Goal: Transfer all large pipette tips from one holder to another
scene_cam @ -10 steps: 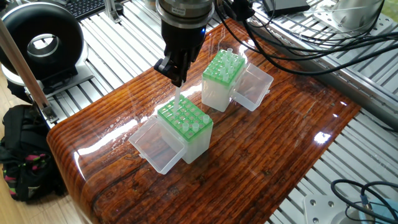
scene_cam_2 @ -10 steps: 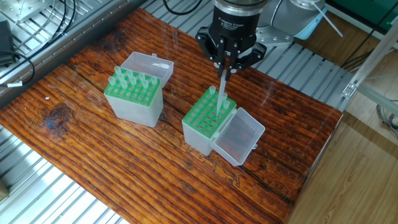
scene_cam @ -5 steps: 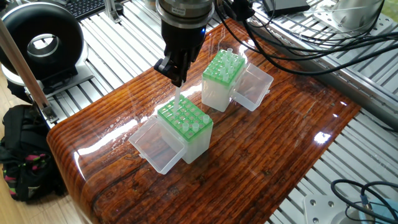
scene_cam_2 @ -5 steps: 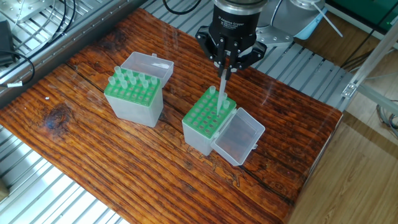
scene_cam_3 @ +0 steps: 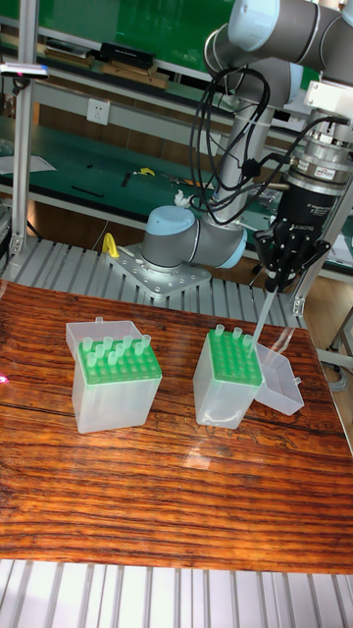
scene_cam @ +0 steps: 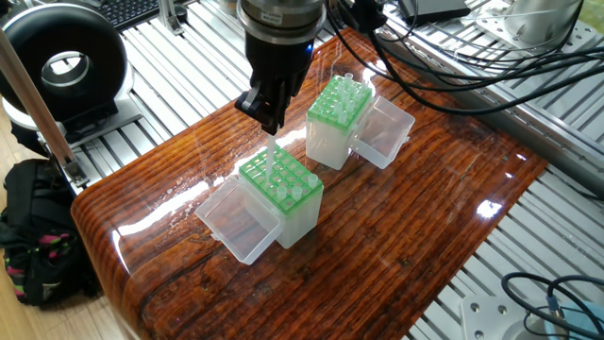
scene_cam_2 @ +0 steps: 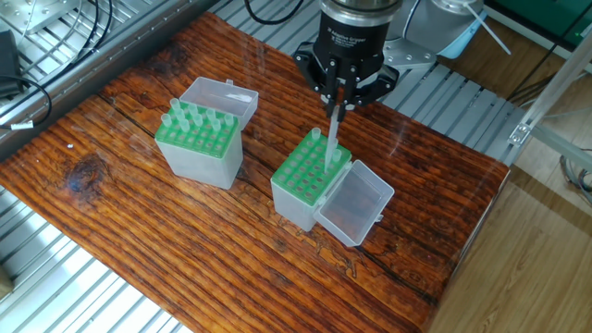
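One large pipette tip [scene_cam_2: 331,139], pinched in my gripper [scene_cam_2: 339,100], hangs with its end at the near green rack [scene_cam_2: 310,171]; seating it remains; many wait in the far rack [scene_cam_2: 196,137].

My arm [scene_cam_3: 196,240] is pale grey tubing with light blue caps at the joints, bolted to a silver base plate [scene_cam_3: 162,275]. Black cables [scene_cam_3: 221,128] loop down along it. My wrist is a silver ring above a black cylinder with small white lettering. Below that, my gripper [scene_cam_2: 339,100] is black, two slim fingers [scene_cam_3: 279,270].
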Action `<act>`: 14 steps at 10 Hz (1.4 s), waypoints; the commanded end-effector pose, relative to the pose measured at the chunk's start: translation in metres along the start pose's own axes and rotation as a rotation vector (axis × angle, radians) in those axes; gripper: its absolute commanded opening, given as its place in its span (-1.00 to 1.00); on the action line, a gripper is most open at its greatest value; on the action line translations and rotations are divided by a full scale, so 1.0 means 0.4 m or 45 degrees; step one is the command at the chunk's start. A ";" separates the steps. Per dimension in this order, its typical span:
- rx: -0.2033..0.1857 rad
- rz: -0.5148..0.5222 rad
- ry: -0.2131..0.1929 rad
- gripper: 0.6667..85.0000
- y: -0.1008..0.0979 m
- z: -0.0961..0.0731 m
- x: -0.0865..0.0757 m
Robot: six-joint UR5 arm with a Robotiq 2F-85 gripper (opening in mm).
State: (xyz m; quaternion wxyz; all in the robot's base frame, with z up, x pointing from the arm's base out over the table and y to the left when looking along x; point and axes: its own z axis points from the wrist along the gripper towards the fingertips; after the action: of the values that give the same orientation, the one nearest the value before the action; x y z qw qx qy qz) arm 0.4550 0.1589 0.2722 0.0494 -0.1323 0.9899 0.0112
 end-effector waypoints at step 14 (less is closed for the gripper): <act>-0.001 -0.022 0.044 -0.48 -0.011 0.032 -0.006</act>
State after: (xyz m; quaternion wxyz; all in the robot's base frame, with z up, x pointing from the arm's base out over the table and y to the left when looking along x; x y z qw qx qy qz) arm 0.4617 0.1542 0.2590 0.0382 -0.1386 0.9896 0.0028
